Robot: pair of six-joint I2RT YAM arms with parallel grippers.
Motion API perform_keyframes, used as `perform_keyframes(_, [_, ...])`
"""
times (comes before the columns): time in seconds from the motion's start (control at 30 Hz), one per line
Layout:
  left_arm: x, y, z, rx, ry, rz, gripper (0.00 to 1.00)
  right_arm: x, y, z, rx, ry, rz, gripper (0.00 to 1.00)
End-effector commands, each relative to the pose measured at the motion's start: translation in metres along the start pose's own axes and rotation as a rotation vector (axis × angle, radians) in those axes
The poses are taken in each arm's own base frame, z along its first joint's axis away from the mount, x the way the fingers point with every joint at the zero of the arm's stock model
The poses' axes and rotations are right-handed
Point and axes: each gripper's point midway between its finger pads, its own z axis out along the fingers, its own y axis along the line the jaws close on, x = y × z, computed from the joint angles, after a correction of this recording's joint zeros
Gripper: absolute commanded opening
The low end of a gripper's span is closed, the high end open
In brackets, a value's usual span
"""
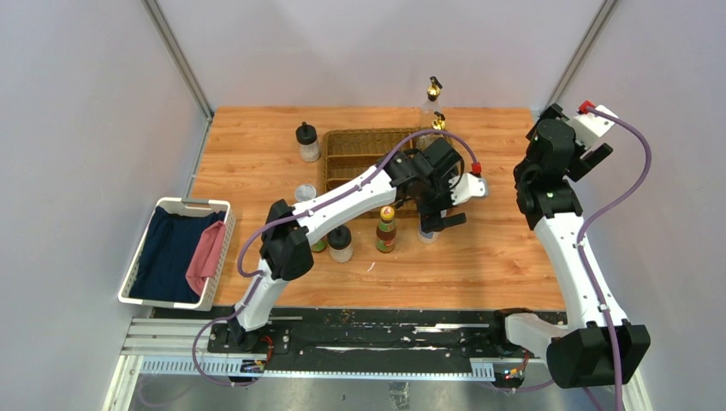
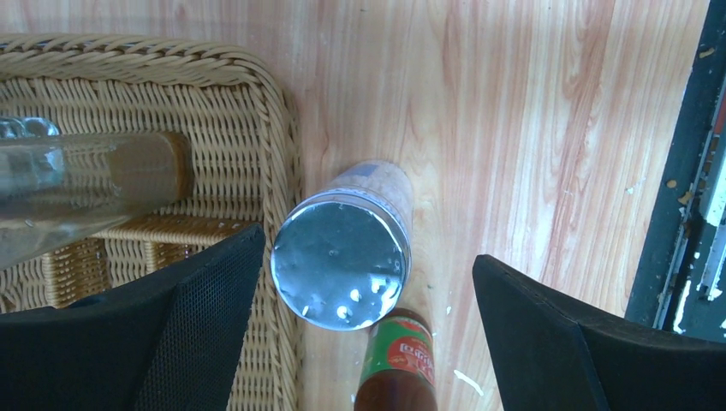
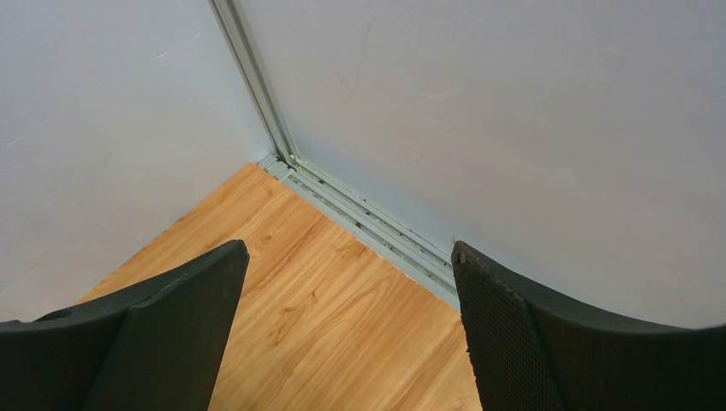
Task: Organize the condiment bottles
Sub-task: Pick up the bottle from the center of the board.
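While the left tool (image 2: 368, 265) hangs spread wide w/ the silver-lid shaker (image 2: 342, 257) right btwn its fingers, it should go straight down, squeeze softly & not bump the sauce bottle (image 2: 398, 364) close on its left.

A: Any wording to read?
B: Only on the sauce bottle (image 2: 392, 385), low in the left wrist view: a red and green label (image 2: 406, 351) with white script (blurred, not legible).
A: And from the top camera?
B: Same label, far too small to read. No other text, number or sign legible.
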Motion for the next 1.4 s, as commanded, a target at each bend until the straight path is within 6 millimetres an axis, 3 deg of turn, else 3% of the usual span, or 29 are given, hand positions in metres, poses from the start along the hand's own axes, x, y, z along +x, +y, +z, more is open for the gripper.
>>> perform_keyframes(0.0, [0.001,0.004,0.009,-0.007,-0.010,0.007,0.97,0.005,-0.006,0.002,0.019,0.007,0.007,0.93])
perform_keyframes(0.93, [0.015,0.023,0.029,-0.031,-0.013,-0.029,0.91,0.013,-0.001,0.007,0.019,0.020,-0.006,0.93])
perform_keyframes(1.37, [0.021,0.024,0.033,-0.031,0.002,-0.033,0.76,0.015,-0.001,0.007,0.018,0.023,-0.001,0.92])
